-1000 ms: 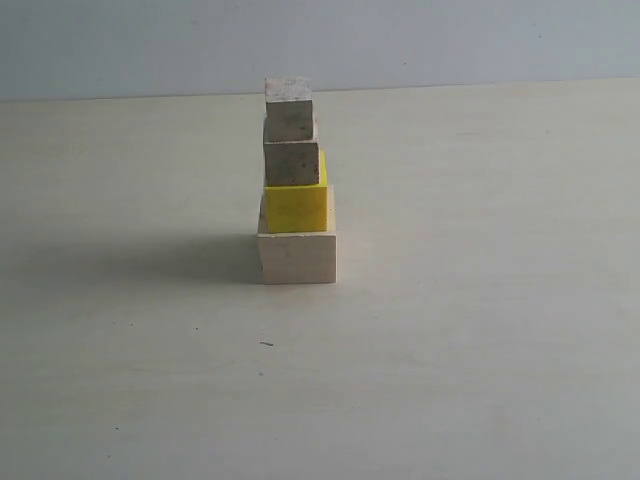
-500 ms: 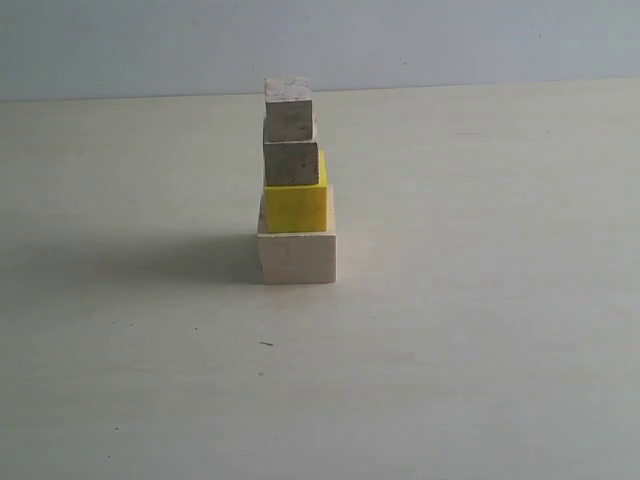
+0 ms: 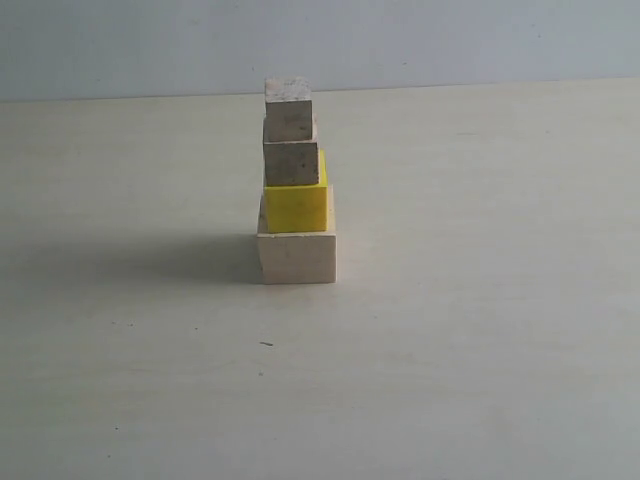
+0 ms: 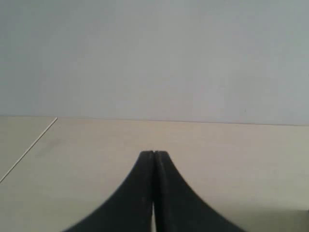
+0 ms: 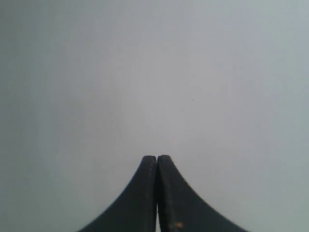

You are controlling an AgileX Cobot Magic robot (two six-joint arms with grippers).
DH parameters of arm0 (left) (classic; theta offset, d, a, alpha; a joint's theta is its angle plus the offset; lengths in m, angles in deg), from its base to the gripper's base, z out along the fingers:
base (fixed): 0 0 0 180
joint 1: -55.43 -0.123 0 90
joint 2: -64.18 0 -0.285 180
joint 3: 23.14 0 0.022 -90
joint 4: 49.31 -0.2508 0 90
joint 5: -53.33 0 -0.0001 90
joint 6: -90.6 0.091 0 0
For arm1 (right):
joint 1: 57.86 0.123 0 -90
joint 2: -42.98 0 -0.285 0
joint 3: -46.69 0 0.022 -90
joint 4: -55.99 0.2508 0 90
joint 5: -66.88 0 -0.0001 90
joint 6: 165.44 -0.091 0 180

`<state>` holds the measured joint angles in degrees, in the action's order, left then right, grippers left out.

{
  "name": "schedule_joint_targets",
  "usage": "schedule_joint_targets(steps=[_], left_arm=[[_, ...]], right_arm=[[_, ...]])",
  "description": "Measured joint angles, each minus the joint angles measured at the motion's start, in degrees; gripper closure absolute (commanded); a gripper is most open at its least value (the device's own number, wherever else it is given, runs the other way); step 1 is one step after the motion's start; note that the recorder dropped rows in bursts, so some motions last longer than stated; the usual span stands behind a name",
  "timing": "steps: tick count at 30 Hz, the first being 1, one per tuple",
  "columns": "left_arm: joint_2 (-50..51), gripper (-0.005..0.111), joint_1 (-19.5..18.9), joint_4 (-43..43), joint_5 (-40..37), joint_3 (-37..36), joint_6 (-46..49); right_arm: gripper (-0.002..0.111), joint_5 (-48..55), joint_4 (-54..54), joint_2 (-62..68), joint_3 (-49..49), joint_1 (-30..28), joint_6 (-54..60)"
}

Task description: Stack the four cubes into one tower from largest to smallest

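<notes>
Insp. notes, L to R.

1. My left tool (image 4: pixel 153 153): both black fingers pressed flat together, no gap, nothing between them. Closed, empty. Wrist view shows it above pale tabletop (image 4: pixel 231 159), pointing twd a plain grey wall (image 4: pixel 154 58). A thin pale line (image 4: pixel 29 145) runs along the tabletop at the left of the view.

2. Shadow (image 3: pixel 150 258): soft, grey, lying on the tabletop to the left of the stack's base.

3. Tower (image 3: pixel 295 180): stands upright on the tabletop, a little left of centre in the ext. view, free of both tools. Four tiers, btm to top:
- large pale cube (image 3: pixel 297 257), unpainted wood, cream face, resting on the tabletop.
- yellow cube (image 3: pixel 296 208), bright, clean edges, narrower than the base.
- medium cube (image 3: pixel 291 163), wood, front face in shade and reading grey-brown w/ fine speckle.
- small cube (image 3: pixel 288 110), same wood, shaded front, paler top face.
Left edges approx. flush; each tier steps in on the right, so a yellow strip shows beside the medium cube. Every tier in full contact w/ the one below. No visible lean.

4. Speck (image 3: pixel 266 344): small dark mark on the tabletop in front of the tower, apart from it.

5. My right tool (image 5: pixel 157 157): black fingers shut tight against each other, holding nothing. Only plain grey wall behind it. Tiny orange fleck (image 5: pixel 179 224) on one finger.
</notes>
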<state>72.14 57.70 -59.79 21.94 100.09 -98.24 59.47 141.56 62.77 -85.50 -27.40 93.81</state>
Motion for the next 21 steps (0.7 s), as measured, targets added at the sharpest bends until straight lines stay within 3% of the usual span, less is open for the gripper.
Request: schedule_joint_targets(steps=[14,21], left_arm=[[0.0,0.107,0.0,0.4,0.0,-0.3,0.0],[0.0,0.107,0.0,1.2,0.8,-6.9,0.0]], right_arm=[[0.108,0.0,0.0,0.0,0.0,0.0,0.0],[0.108,0.0,0.0,0.0,0.0,0.0,0.0]])
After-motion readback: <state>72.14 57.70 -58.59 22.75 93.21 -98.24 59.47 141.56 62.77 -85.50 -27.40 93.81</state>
